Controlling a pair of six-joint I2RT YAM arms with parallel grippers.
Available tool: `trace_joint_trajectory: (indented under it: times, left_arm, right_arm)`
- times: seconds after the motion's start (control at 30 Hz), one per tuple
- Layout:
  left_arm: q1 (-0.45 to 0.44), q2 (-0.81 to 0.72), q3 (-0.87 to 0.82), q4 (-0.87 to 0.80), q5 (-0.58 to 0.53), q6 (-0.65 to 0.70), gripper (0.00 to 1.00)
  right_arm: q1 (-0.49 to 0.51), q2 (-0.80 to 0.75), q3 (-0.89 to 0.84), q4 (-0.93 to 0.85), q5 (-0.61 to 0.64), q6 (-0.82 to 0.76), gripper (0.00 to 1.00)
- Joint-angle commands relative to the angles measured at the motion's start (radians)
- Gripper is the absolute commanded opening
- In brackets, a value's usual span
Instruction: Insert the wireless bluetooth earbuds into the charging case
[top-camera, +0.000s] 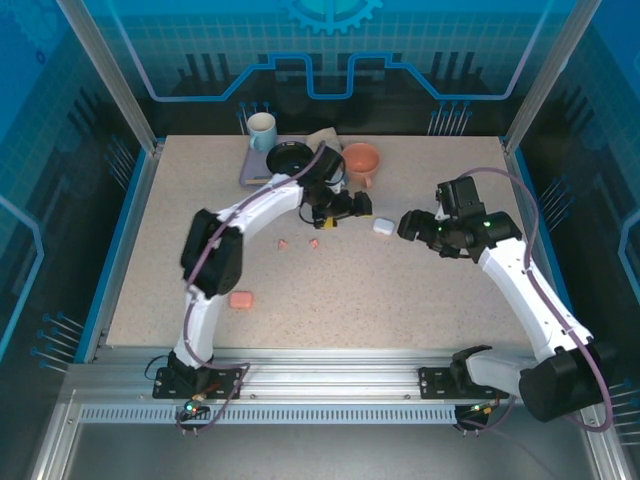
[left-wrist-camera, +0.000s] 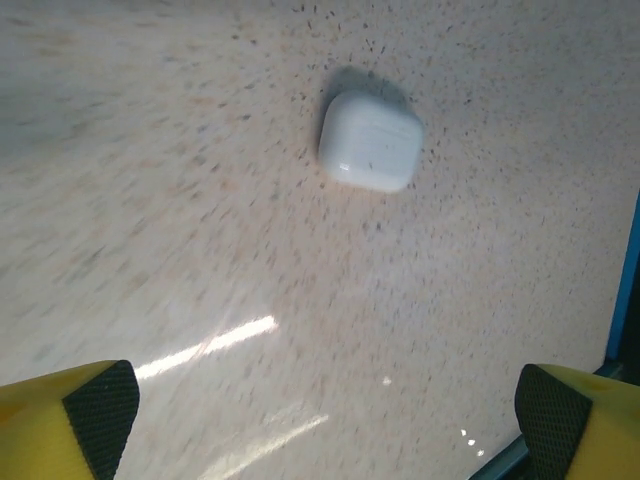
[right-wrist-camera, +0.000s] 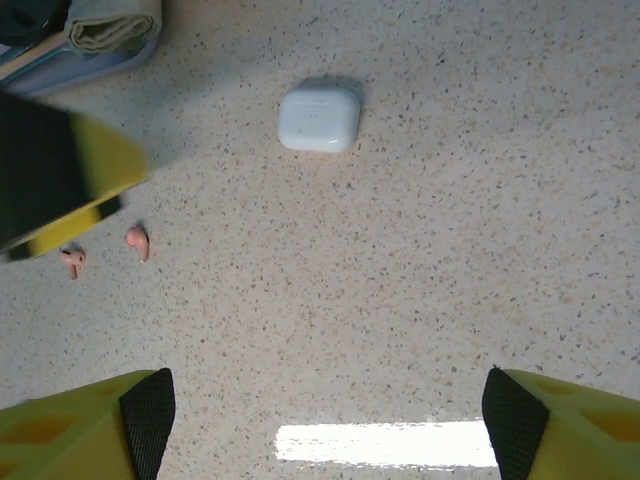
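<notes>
A closed white charging case (top-camera: 383, 226) lies on the speckled table, between my two grippers. My left gripper (top-camera: 362, 208) hangs just left of it, wide open with nothing between its fingers; in the left wrist view the case (left-wrist-camera: 369, 143) lies ahead of the gripper (left-wrist-camera: 325, 425). My right gripper (top-camera: 406, 224) stands just right of the case, also open and empty, and its wrist view looks down on the case (right-wrist-camera: 319, 118) beyond the gripper (right-wrist-camera: 322, 425). Two salmon-pink earbuds (top-camera: 283, 244) (top-camera: 314, 243) lie loose on the table left of the case, seen again as earbuds (right-wrist-camera: 136, 242) (right-wrist-camera: 71, 261). A closed pink case (top-camera: 240, 299) lies nearer the front left.
At the back stand a light blue mug (top-camera: 262, 130), a black bowl (top-camera: 290, 158) on a grey tray, a folded cloth (top-camera: 322, 138) and an orange cup (top-camera: 361, 160). The left gripper's yellow finger (right-wrist-camera: 60, 180) juts into the right wrist view. Blue walls enclose the table.
</notes>
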Motion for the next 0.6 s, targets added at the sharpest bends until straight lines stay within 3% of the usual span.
trace_joint_trajectory:
  times: [0.0,0.27,0.47,0.57]
  left_arm:
    - [0.012,-0.216,-0.17,0.006,-0.199,0.018,0.99]
    - [0.186,-0.604,-0.645,0.133,-0.354,-0.147,0.99]
    - [0.356,-0.743,-0.735,0.095,-0.399,-0.181,0.99]
    - [0.447,-0.768,-0.718,0.061,-0.356,-0.176,0.99]
  right_arm:
    - [0.047,-0.011,-0.022,0.039,-0.027,0.02,0.84]
    - [0.299,0.154,0.065,0.058,0.034,0.075,0.83]
    - [0.574,0.392,0.237,0.044,0.157,0.237,0.84]
    - [0.686,0.549,0.391,-0.003,0.207,0.322,0.85]
